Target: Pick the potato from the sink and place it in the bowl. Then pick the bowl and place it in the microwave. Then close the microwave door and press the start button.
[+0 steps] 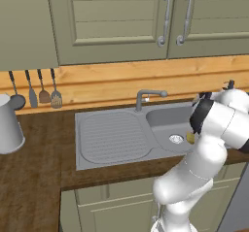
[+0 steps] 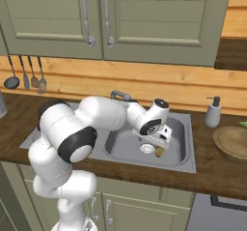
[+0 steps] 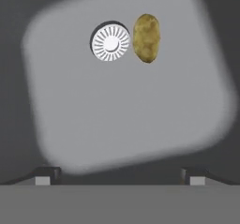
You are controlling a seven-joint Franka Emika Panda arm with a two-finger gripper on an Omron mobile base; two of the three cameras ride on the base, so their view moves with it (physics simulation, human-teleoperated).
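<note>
**Open claw above the potato in the sink basin**

The claw (image 3: 121,175) hangs over the sink (image 2: 181,160) basin with its fingers spread wide and nothing between them. Flat grey basin floor lies open below the fingertips, walled by the darker basin sides. The potato (image 3: 146,38) lies on the basin floor just beside the round silver drain (image 3: 110,42), close but apart. The bowl (image 2: 233,143) sits on the counter (image 2: 219,177) right of the sink, near a soap dispenser (image 2: 212,112).
</note>
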